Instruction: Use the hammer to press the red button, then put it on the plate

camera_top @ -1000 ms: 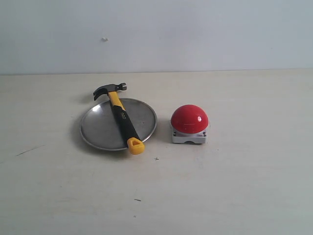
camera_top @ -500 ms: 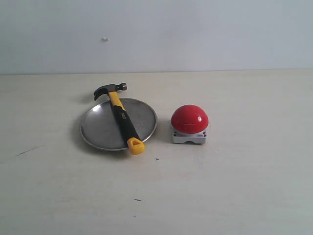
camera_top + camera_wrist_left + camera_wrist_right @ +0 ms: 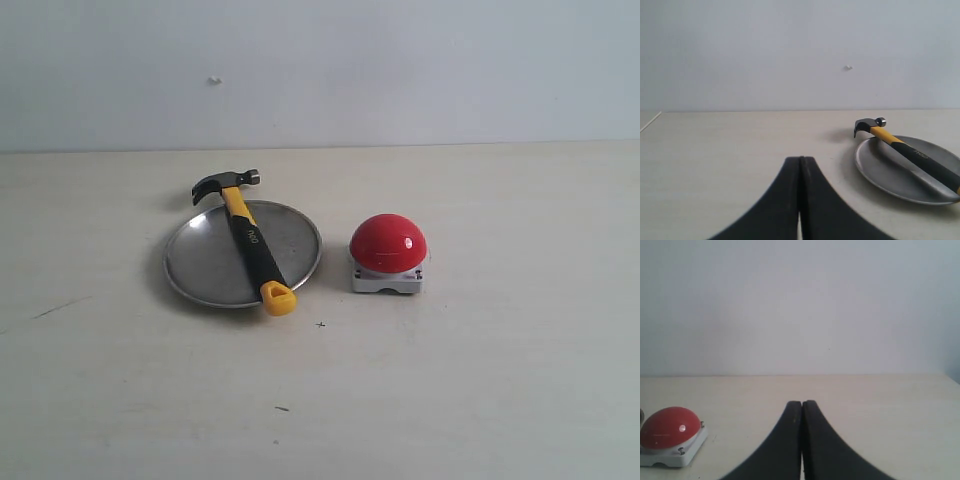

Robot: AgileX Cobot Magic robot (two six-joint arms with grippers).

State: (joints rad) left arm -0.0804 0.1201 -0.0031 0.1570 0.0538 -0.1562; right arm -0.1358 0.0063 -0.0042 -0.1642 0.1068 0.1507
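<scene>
Exterior view: hammer (image 3: pixel 250 245) lies across plate (image 3: pixel 200 262), red button (image 3: pixel 387 243) just beside; left pincer (image 3: pixel 800 160) and right pincer (image 3: pixel 802 403) closed.

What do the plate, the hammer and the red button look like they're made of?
The plate: dull silver metal, judging by its soft grey sheen. The hammer: dark head, likely steel; matte yellow-and-black handle, probably rubber. The red button: glossy dome with a highlight, probably plastic, on a light-grey base.

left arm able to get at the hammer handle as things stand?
Probably yes. Nothing lies between the left gripper and the hammer, which rests across the plate with its handle exposed. The gripper is shut, so it must open first.
</scene>
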